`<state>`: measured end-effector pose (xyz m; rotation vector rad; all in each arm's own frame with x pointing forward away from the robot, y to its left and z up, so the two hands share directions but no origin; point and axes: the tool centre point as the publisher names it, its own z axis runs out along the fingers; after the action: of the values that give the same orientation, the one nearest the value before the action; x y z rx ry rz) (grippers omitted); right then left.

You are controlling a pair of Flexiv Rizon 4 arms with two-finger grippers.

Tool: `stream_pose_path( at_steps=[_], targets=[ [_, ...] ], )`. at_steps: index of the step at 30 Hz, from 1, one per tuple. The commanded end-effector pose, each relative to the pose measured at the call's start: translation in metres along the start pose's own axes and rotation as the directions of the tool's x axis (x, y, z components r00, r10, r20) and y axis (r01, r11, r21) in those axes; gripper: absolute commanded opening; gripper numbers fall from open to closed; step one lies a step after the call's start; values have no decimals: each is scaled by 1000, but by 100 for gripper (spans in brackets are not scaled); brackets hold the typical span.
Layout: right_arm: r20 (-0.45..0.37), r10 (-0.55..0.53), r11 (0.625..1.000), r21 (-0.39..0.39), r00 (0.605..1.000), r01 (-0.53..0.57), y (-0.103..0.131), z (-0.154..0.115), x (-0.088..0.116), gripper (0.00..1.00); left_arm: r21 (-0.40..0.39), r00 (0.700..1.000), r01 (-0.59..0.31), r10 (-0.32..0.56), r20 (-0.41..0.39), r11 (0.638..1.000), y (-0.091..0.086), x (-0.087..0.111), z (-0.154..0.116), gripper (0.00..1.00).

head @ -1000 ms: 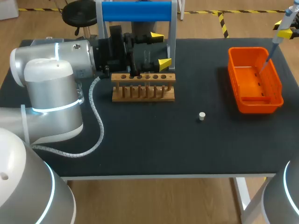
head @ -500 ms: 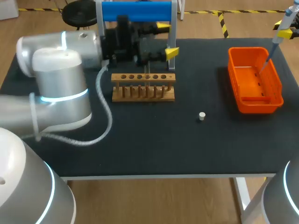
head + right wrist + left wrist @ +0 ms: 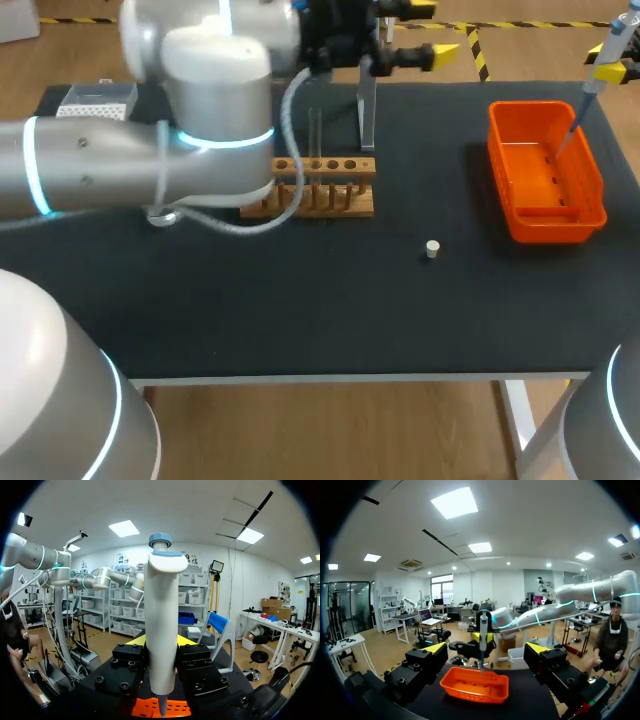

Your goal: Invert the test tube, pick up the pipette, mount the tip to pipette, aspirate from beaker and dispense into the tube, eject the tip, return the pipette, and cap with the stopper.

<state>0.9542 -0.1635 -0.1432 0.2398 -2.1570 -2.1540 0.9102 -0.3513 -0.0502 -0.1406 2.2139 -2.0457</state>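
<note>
Nearest us, the little white stopper (image 3: 432, 249) sits alone on the dark surface (image 3: 330, 310). Behind it, the wooden rack (image 3: 330, 192) carries the clear test tube (image 3: 315, 130), standing upright. Off to the right, the orange bin (image 3: 550, 222). At the far edge our left gripper (image 3: 428, 30) hangs wide open, holding nothing. In the far right corner, our right gripper (image 3: 161, 647) is clamped on the white pipette (image 3: 162, 625), its narrow end above the bin.
</note>
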Motion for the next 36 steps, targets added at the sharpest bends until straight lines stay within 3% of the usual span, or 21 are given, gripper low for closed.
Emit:
stream_pose_path(
  at_steps=[1,5,12,13,14,36],
  targets=[
    [-5,-1,1000,1,1000,1,0,-2,-2,0,-58,1000,1,-1,-8,998,-9,-12,89,100],
    [-5,-1,1000,1,1000,1,0,-2,-2,0,-65,1000,-4,4,-7,998,-14,-15,111,100],
    [-5,-1,1000,1,1000,1,0,-2,-2,0,-65,1000,-4,4,-7,998,-14,-15,111,97],
    [-5,-1,1000,1,1000,1,0,-2,-2,0,-65,1000,-4,4,-7,998,-14,-15,111,43],
    [-5,-1,1000,1,1000,1,0,-2,-2,0,-65,1000,-4,4,-7,998,-14,-15,111,0],
    [-5,-1,1000,1,1000,1,0,-2,-2,0,-65,1000,-4,4,-7,998,-14,-15,111,0]
  ],
)
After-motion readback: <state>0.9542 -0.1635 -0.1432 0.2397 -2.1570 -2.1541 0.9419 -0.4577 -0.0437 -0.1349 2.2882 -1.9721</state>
